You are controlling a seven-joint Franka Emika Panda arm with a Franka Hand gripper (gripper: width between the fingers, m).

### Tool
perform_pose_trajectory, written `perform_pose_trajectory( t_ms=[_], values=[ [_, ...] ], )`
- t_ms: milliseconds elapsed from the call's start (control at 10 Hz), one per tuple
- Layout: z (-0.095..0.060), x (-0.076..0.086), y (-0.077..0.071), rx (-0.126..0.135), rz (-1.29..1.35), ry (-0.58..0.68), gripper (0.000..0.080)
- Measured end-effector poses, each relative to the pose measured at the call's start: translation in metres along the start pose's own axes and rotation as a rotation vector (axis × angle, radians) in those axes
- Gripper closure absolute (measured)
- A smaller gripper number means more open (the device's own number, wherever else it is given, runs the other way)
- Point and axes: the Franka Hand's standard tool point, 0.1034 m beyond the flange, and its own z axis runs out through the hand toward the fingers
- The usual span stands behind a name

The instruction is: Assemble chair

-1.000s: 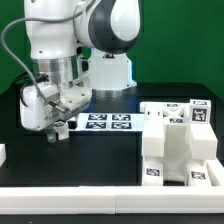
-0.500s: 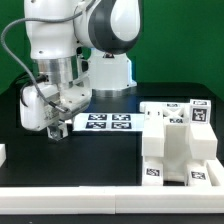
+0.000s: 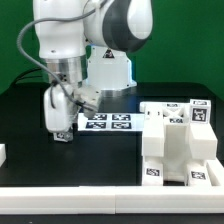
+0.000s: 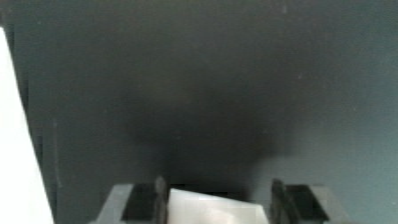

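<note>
My gripper [image 3: 62, 132] hangs low over the black table at the exterior view's left, just beside the marker board [image 3: 108, 122]. In the wrist view the gripper [image 4: 217, 206] has a small glossy white chair part [image 4: 210, 210] between its fingers [image 4: 146, 200], and they look closed on it. Most of that part is hidden by the hand in the exterior view. A chunky white block of joined chair parts [image 3: 172, 148] with square tags stands at the exterior view's right. The flat tagged marker board lies to its left.
A small white piece [image 3: 3, 153] sits at the exterior view's left edge. The table's white front edge [image 3: 100, 194] runs along the bottom. The robot base [image 3: 110, 70] stands behind the marker board. The wrist view shows dark table and a pale strip [image 4: 13, 150] at one side.
The hand has turned about its wrist and shifted a little toward the exterior view's right, nearer the marker board. The chair block has not moved.
</note>
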Motion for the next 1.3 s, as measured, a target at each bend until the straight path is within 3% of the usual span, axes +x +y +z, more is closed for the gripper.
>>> perform_pose_trajectory(
  t_ms=[300, 500, 600, 1000, 1300],
  values=[
    [0.000, -0.002, 0.000, -0.002, -0.268, 0.010, 0.0520],
    [-0.001, -0.022, 0.003, -0.001, -0.683, 0.052, 0.0520],
    [0.001, -0.024, 0.007, -0.016, -0.802, 0.049, 0.0520],
    [-0.001, -0.016, 0.006, -0.020, -1.041, 0.056, 0.0520],
    [-0.001, -0.016, 0.006, -0.020, -1.041, 0.056, 0.0520]
  ],
)
